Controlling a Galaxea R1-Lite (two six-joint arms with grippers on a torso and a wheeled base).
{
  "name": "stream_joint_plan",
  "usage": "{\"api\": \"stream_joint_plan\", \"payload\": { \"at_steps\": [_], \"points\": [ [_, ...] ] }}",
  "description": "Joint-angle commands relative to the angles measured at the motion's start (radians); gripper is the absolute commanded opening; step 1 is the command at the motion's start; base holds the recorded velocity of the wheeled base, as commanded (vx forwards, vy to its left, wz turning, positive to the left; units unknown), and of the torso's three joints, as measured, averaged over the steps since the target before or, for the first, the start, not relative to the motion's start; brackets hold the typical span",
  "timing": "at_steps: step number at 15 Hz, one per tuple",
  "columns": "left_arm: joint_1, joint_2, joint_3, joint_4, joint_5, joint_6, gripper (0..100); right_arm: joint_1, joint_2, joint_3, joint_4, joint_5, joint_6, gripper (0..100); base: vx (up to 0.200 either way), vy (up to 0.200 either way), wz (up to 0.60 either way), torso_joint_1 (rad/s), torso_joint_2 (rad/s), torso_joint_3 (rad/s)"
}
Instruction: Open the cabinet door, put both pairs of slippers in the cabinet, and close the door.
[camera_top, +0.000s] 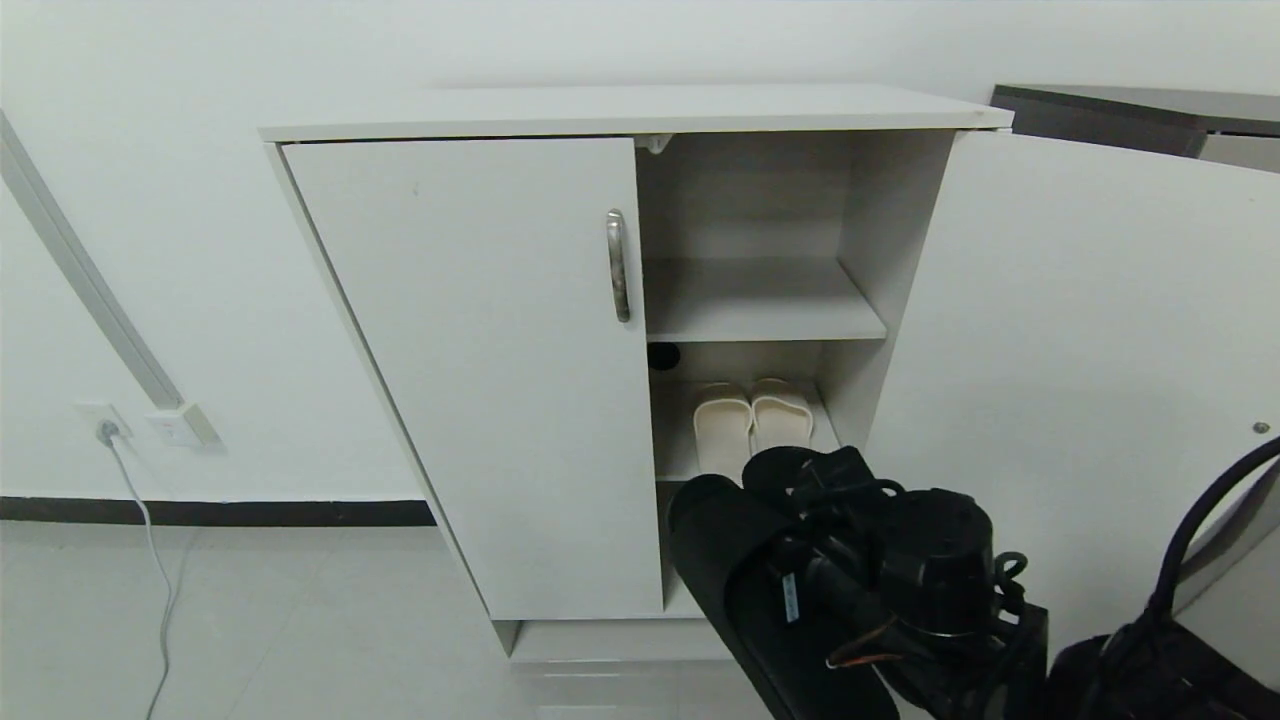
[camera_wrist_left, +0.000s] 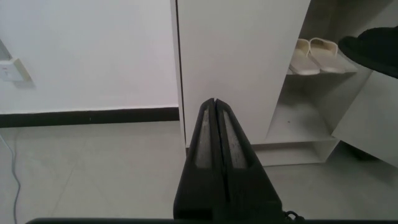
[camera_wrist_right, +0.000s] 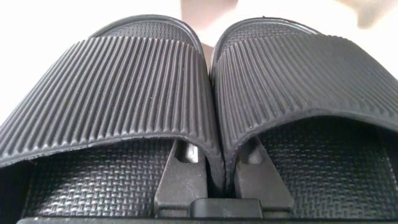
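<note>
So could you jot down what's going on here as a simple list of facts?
Cabinet: right door open, left door shut
Cream slippers: side by side on the middle shelf, inside
Black slippers: pinched together in the right gripper, before the opening
Left gripper: shut, empty, low above the floor
Left to do: black pair in, door closed

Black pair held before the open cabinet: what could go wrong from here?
The right gripper pinches only the inner edges of the black slippers, so one may slip out. The white slippers already sit on the shelf just ahead; pushing in there may knock them. The wide pair may catch the closed left door.
</note>
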Motion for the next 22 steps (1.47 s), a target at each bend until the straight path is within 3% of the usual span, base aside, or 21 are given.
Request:
{"api": "stream_joint_plan", "payload": {
  "at_steps": [1,2,5,9,12,22],
  "points": [
    [0.000,0.000,0.000,0.001,-0.001,0.000,0,0.037,-0.001,-0.160,0.150,-0.096,0.068,0,0.000,0.000,0.00,0.000,0.00,0.000],
    [0.000,0.001,0.000,0.000,-0.001,0.000,0,0.049,-0.027,-0.266,0.354,-0.174,0.154,0,0.000,0.000,0.00,0.000,0.00,0.000],
    [0.000,0.001,0.000,0.001,-0.002,0.002,0,0.094,-0.062,-0.428,0.670,-0.286,0.260,0,0.000,0.000,0.00,0.000,0.00,0.000],
    [0.000,0.001,0.000,0.001,-0.002,0.002,0,0.107,-0.081,-0.580,0.895,-0.306,0.329,0,0.000,0.000,0.00,0.000,0.00,0.000],
    [0.000,0.001,0.000,0.001,-0.002,0.002,0,0.107,-0.074,-0.655,0.946,-0.413,0.322,0,0.000,0.000,0.00,0.000,0.00,0.000],
    [0.000,0.000,0.000,0.001,-0.002,0.002,0,0.077,-0.090,-0.706,0.938,-0.452,0.243,0,0.000,0.000,0.00,0.000,0.00,0.000]
  ]
}}
